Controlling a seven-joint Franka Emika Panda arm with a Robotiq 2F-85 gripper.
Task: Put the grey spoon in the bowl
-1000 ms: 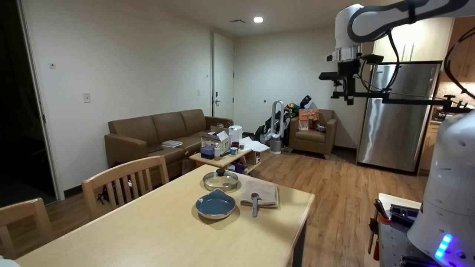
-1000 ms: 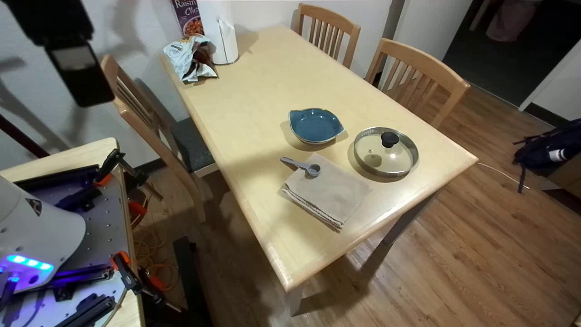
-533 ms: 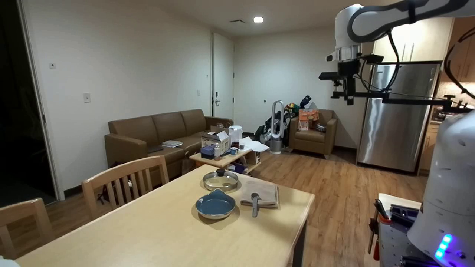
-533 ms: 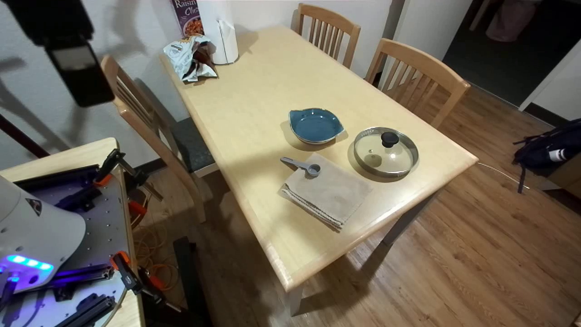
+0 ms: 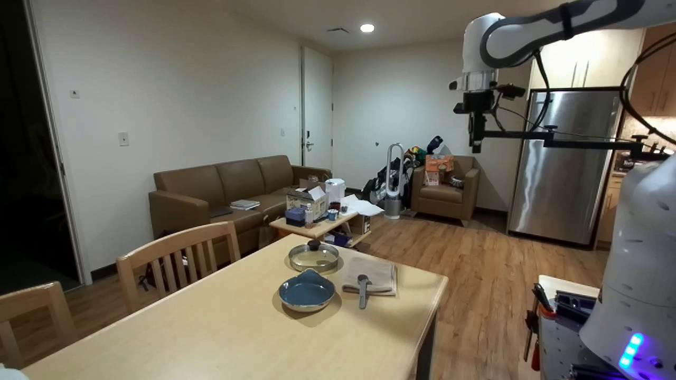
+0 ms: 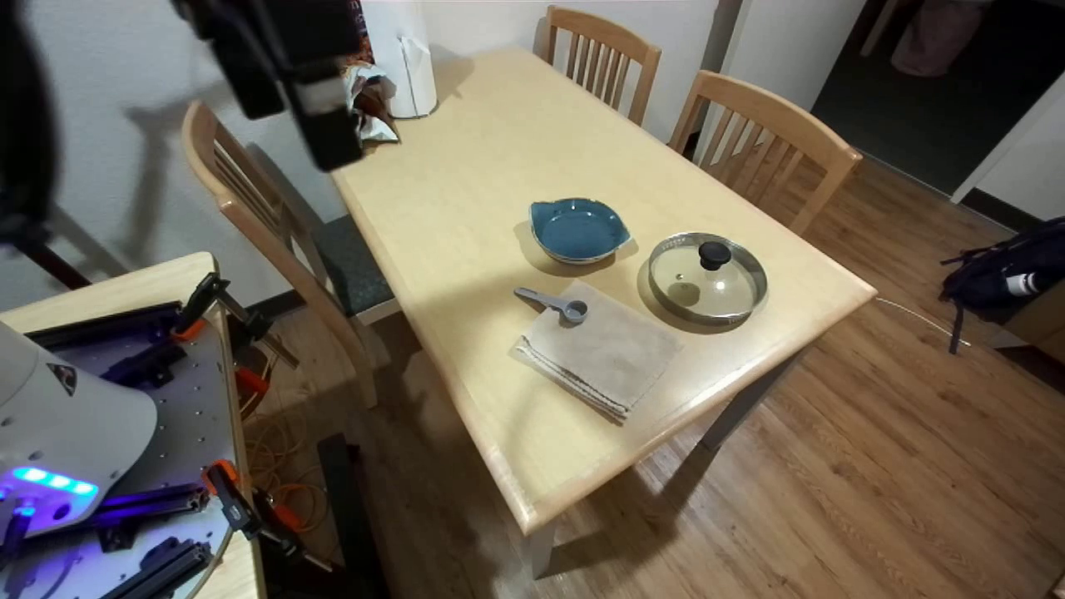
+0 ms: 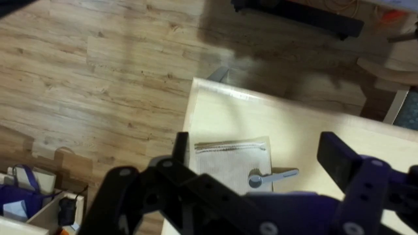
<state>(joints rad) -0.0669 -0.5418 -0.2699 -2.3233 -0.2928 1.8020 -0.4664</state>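
While hand [image 7: 255, 149] hangs spread wide, grey spoon [image 6: 550, 302] lies near bowl [image 6: 580, 231].

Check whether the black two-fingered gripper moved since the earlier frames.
Yes: in an exterior view the gripper now hangs further left of the tall stainless-steel fridge in the picture.

Grey spoon [image 7: 280, 176] on a folded cloth [image 7: 225, 166]
Scoop rests on the cloth, handle juts past its edge over the table [image 7: 294, 137]; the gripper [image 7: 257, 150], 2 fingers spread, partly hides the cloth.
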